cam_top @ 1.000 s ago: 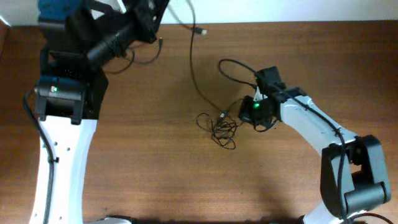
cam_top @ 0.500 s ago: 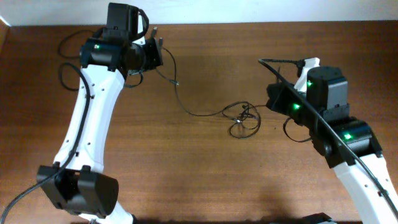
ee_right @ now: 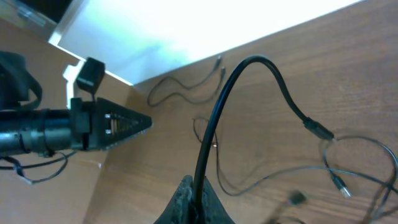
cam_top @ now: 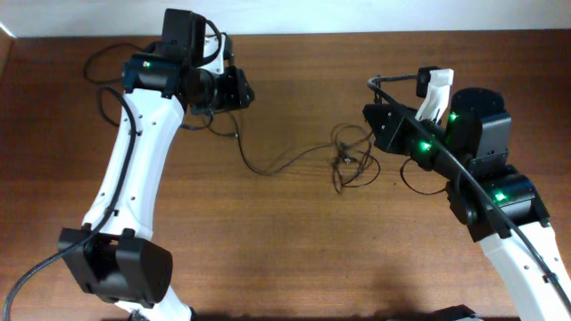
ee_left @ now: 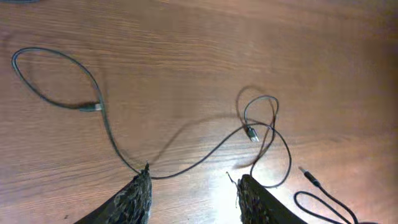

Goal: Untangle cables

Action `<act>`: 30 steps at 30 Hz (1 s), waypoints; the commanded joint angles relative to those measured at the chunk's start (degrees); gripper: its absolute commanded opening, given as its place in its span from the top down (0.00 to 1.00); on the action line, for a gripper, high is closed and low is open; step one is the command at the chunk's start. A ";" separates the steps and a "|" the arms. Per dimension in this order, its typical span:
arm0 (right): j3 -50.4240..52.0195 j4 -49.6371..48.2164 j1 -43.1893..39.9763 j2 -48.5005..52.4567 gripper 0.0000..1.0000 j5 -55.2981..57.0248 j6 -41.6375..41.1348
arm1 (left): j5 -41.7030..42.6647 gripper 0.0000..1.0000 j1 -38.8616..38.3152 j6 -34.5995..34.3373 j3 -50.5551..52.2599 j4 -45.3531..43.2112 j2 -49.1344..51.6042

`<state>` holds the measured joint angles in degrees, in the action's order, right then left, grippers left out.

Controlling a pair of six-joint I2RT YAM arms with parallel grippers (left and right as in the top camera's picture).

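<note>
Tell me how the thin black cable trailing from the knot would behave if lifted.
Likely floppy: the cable lies in loose curves on the table. Probably light, since it is so thin. Lifting may drag the knot along, as the cable runs into it.

The frame edge crops my left gripper (ee_left: 193, 180) and one cable (ee_left: 309, 177) beside it. On the right wrist view, a plug (ee_right: 297, 199) is just a blur.

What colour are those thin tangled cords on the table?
Black. The cables show best in the left wrist view.
</note>
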<state>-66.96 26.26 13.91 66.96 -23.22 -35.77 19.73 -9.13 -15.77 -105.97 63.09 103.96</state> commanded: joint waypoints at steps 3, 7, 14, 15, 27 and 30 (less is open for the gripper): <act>-0.96 13.64 -0.09 2.16 0.96 24.11 -5.66 | -3.02 0.51 -1.11 2.19 -0.04 0.04 0.63; -0.96 18.84 -0.17 5.05 0.96 33.51 -6.75 | -2.99 0.32 -2.71 2.16 -0.02 0.04 1.81; -0.94 24.70 -6.16 14.01 0.09 32.20 -11.10 | -2.99 0.29 -9.97 -1.99 -0.02 0.04 8.22; -0.94 24.85 -6.10 14.88 0.02 30.42 -11.02 | -2.99 0.22 -10.84 -2.69 -0.02 0.04 9.29; -0.85 27.12 -6.05 17.44 0.02 18.88 -11.04 | -6.23 0.16 -14.40 -10.27 -0.02 4.87 13.42; -0.85 27.06 -6.05 17.44 0.02 18.86 -11.08 | -5.81 0.13 -12.81 -18.82 -0.04 10.34 13.42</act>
<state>-67.61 53.32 7.90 84.18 -4.03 -46.54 14.66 -23.51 -25.06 -105.97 70.19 117.16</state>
